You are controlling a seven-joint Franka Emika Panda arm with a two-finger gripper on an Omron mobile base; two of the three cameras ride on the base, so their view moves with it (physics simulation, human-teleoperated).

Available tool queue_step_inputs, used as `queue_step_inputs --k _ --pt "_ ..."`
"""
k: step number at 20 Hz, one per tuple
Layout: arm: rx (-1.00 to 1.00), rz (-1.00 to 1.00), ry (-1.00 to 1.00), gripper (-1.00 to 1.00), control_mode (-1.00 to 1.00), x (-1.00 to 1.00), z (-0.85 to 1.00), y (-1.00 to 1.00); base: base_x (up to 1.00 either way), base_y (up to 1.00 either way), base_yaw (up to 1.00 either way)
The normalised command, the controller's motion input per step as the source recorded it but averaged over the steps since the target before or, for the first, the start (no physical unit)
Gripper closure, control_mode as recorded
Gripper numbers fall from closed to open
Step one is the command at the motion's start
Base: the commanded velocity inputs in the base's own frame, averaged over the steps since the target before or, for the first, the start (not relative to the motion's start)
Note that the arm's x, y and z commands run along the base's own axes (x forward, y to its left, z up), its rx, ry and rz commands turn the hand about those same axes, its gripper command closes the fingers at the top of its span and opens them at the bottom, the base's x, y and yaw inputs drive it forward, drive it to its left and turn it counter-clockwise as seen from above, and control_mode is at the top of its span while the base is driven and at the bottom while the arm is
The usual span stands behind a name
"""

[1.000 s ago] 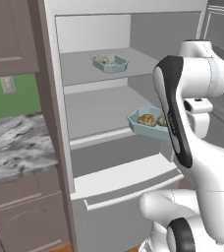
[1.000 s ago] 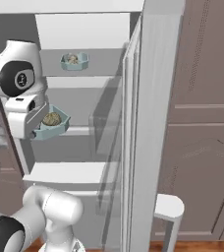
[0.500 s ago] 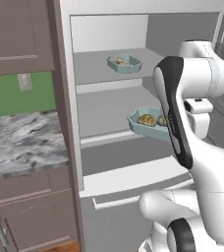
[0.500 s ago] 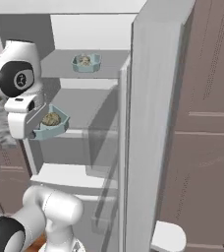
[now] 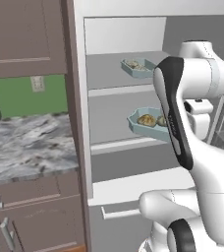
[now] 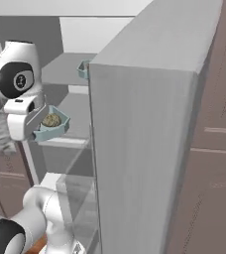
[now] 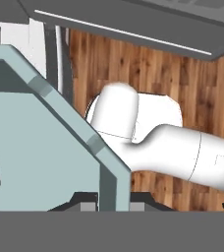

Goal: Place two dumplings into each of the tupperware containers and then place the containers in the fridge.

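My fingers [image 7: 101, 204], clamped on the second container's [image 5: 148, 123] rim, carry it toward the fridge [image 5: 133, 98]; next, I set it on the middle shelf [image 5: 114, 130].

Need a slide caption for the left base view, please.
Robot arm carries a teal container of dumplings toward the open fridge, where another container sits.

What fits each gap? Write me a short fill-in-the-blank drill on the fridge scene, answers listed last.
1. One teal container already sits on the ______ shelf of the fridge.
2. The gripper is shut on the rim of the second ______.
3. The held container carries tan ______.
4. The fridge door stands ______.

Missing words: upper; container; dumplings; open
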Motion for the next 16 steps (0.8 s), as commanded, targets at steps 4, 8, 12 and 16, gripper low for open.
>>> queue_step_inputs --k 4,8,12,16 --pt "0.00 0.00 0.00 1.00 1.00 0.00 0.00 0.00 0.34 0.03 0.02" --pt "0.00 0.00 0.00 1.00 1.00 0.00 0.00 0.00 0.28 0.00 0.01" --pt "0.00 0.01 -0.01 1.00 -1.00 0.05 -0.11 0.00 0.22 0.00 0.02" --pt "0.00 0.01 -0.16 1.00 -1.00 0.01 -0.74 -0.03 0.00 0.00 0.00"
